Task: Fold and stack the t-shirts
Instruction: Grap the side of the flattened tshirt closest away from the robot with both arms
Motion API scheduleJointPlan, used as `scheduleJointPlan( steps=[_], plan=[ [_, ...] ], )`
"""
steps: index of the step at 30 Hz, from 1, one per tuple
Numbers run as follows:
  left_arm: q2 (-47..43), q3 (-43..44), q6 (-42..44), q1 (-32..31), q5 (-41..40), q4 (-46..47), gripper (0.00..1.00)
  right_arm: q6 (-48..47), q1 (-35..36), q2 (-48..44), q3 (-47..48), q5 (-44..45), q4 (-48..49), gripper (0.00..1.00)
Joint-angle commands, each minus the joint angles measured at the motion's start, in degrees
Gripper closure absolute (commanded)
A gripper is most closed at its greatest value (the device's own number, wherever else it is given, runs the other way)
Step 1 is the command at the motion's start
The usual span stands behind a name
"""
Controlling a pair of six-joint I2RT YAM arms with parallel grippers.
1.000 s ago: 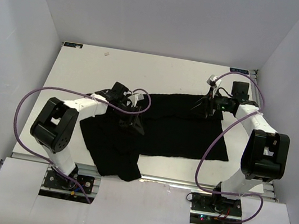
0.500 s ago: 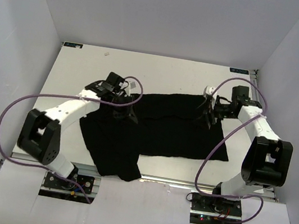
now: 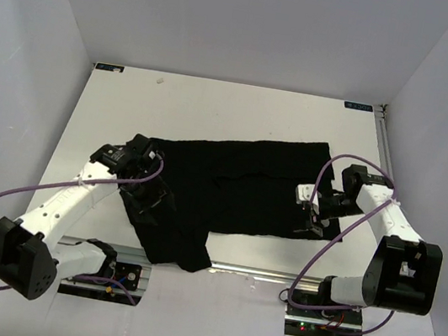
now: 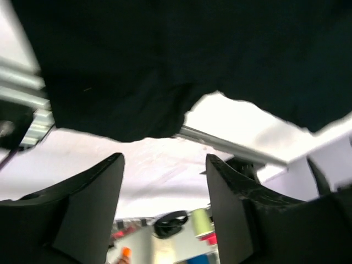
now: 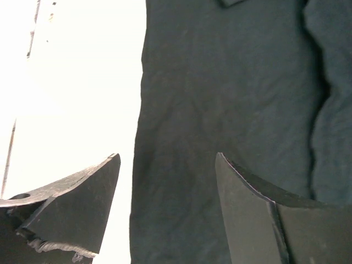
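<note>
Well, the white table (image 3: pixel 241 111) carries a black t-shirt (image 3: pixel 238 187) spread across its middle, reaching the near edge. The left claw (image 4: pixel 165 158) hangs wide open over the shirt's left part, gripping nothing. The right claw (image 5: pixel 168 158) gapes empty above its near edge.

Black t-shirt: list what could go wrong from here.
1. The black t-shirt has its bunched near-left corner lying over the near edge of the table. A pull could drag it off or snag it on the rail there.
2. The right pincer stands open astride the shirt's near edge, with one finger over bare table, so closing may miss the cloth.
3. The left pincer is open and empty, so a one-sided tug could skew the shirt.
</note>
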Motion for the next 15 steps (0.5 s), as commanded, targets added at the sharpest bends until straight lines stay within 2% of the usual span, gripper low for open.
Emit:
scheduleJointPlan(
  steps=[1, 5, 11, 14, 15],
  plan=[
    [3.70, 0.11, -8.78, 0.22, -5.20, -9.99, 0.30, -2.03, -0.47, -2.20, -1.95, 1.30, -0.46, 0.24],
    [7.58, 0.47, -9.75, 0.74, -6.17, -13.34, 0.30, -0.79, -3.89, -3.09, -2.57, 1.13, 1.39, 0.26],
    [1.34, -6.47, -17.31, 2.33, -3.45, -13.96, 0.28, -0.63, -5.12, -3.00, -2.84, 1.92, 1.03, 0.27],
    [2.13, -7.62, -16.61, 3.38, -4.67, -12.03, 0.27, 1.58, -5.21, -3.44, -4.33, 1.74, 3.66, 0.27],
    [2.91, -6.75, -15.65, 3.65, -7.64, -11.77, 0.27, 2.36, -5.21, -3.52, -5.37, 1.83, 4.11, 0.27]
  ],
)
